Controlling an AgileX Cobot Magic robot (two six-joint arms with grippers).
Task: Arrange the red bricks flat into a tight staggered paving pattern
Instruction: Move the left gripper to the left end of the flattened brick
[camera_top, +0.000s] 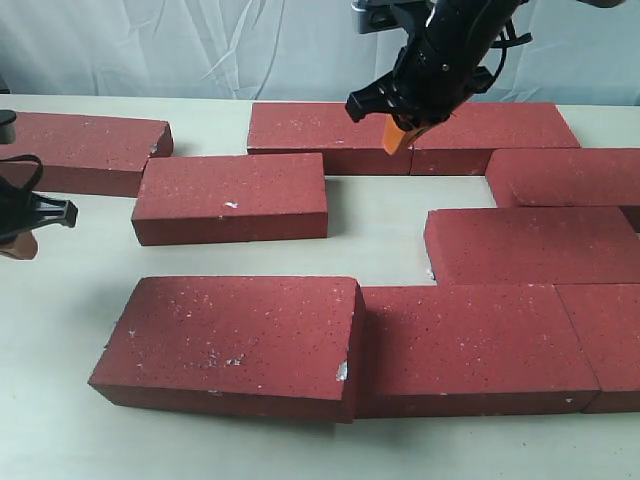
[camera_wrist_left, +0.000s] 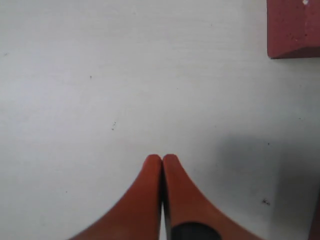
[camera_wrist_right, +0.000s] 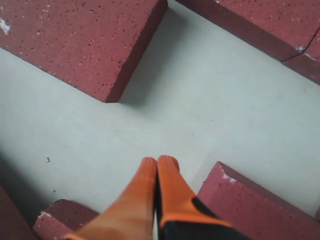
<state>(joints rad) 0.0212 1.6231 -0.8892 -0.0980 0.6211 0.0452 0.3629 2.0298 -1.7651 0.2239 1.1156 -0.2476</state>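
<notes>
A pale, faintly speckled table (camera_top: 385, 215) carries the red bricks (camera_top: 460, 345), all lying flat, with a wrinkled whitish sheet (camera_top: 150, 45) hanging behind. One brick (camera_top: 230, 198) sits apart. Others lie behind it, three in a row in front, and two to its right across a bare gap. The right claw (camera_top: 398, 135) hangs above the bricks behind and to the right of it, tips pressed together, empty. The left claw (camera_wrist_left: 162, 161) hovers over bare table to its left, likewise closed on nothing.

Exterior camera looks obliquely down across the red bricks (camera_top: 230, 198); wrist cameras face the table (camera_wrist_left: 100, 75) closely.
</notes>
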